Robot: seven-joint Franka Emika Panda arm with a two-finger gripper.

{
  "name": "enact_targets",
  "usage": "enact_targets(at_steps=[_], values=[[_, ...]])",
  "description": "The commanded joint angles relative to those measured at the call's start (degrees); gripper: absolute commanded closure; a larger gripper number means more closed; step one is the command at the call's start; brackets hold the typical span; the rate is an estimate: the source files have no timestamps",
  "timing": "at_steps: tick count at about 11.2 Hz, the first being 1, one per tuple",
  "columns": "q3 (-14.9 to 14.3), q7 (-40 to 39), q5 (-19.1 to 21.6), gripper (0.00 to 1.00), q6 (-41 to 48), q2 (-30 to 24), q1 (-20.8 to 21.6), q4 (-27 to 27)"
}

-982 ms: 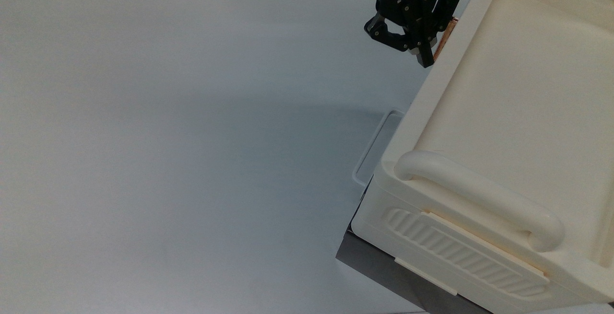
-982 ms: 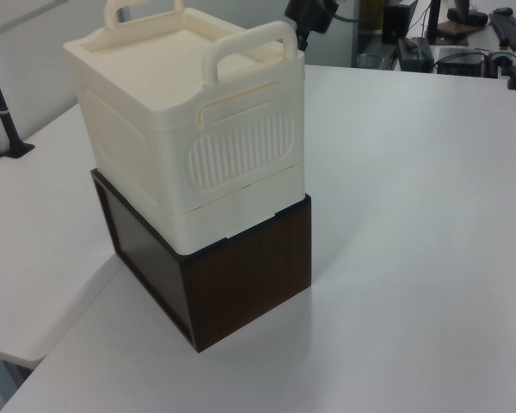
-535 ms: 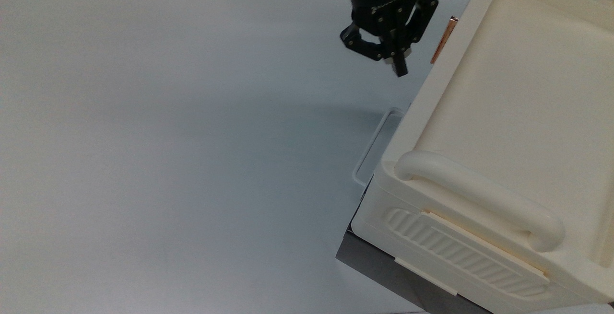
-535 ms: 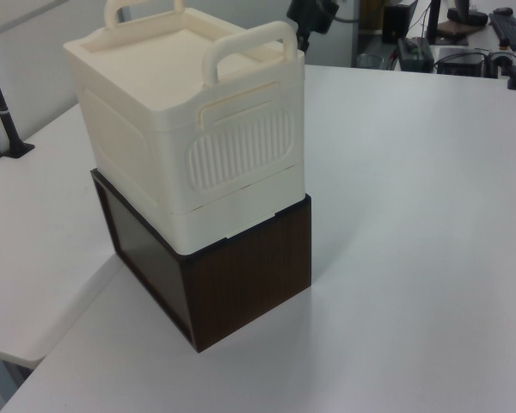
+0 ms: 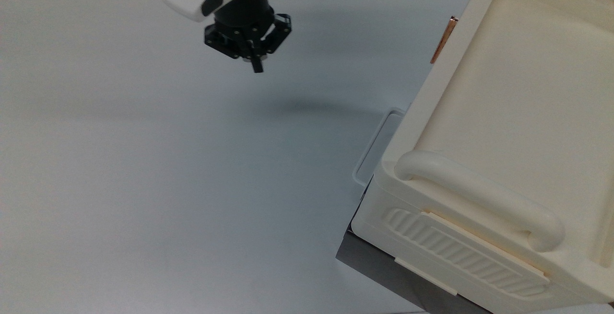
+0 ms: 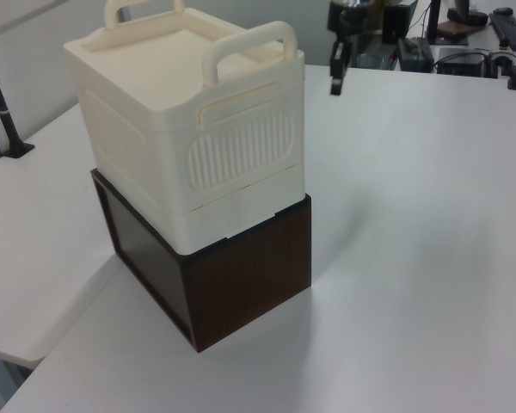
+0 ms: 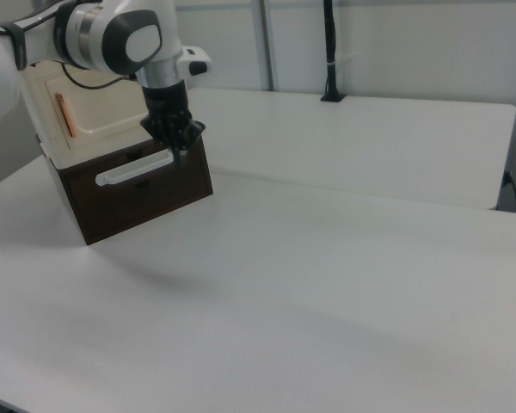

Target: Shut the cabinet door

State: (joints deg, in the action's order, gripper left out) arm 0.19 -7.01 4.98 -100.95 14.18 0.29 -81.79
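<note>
Cream plastic cabinet door [image 5: 434,81] sits flush along the front face of the cream cabinet [image 5: 518,112], which rides on a dark brown wood base [image 6: 241,275]. Top view: door runs as a long strip from approx 1 o'clock down to 7 o'clock, copper-orange bar handle [image 5: 443,40] at its upper end, lying along the same axis. Right view: copper bar [image 7: 65,114] is upright on the door face [image 7: 103,107]. No gap visible betw. door and cabinet body in top view, so judged closed or v. nearly so; cannot confirm latch.

Pincer [image 5: 253,60] hangs over bare desk [image 5: 144,160], pointing down, well apart from cabinet. Fingers look pressed together into one dark tip, nothing held. Left view: pincer [image 6: 335,76] is beyond the cabinet at approx 1 o'clock, above the desk.

Key relation: in top view the handle lies at approx 3 o'clock from the pincer, a wide stretch of desk between. Door's long axis is diagonal, so any push would need to come square to that face, i.e. from approx 10 o'clock toward 4 o'clock in top view.

Judgement: task looks essentially done; the only sensible next step is a check push near the handle end if the door is not seated.

Risk: an oblique push could shift the whole cabinet on its base.
</note>
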Motion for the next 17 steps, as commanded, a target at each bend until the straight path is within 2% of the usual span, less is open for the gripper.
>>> enact_targets(at_steps=[1, 3, 5, 6, 7, 8, 9, 17], values=[[-0.81, 11.99, -9.89, 1.00, 3.90, -5.38, 1.03, -5.03], [-0.55, 15.96, -9.99, 1.00, 5.05, -10.03, 0.94, -8.98], [-0.11, 16.42, -9.99, 0.85, 4.97, -14.08, 1.37, -13.29], [-0.11, 16.33, -9.99, 0.62, 5.06, -14.18, 1.46, -13.31], [-0.11, 15.98, -10.07, 0.52, 5.15, -14.18, 1.12, -13.13], [-0.11, 16.24, -10.08, 0.14, 5.15, -14.10, 1.03, -13.05], [-0.11, 16.33, -10.16, 0.00, 5.76, -14.10, 1.03, -13.05], [-0.63, 15.80, -9.20, 0.00, 6.38, -14.18, 0.59, -12.78]])
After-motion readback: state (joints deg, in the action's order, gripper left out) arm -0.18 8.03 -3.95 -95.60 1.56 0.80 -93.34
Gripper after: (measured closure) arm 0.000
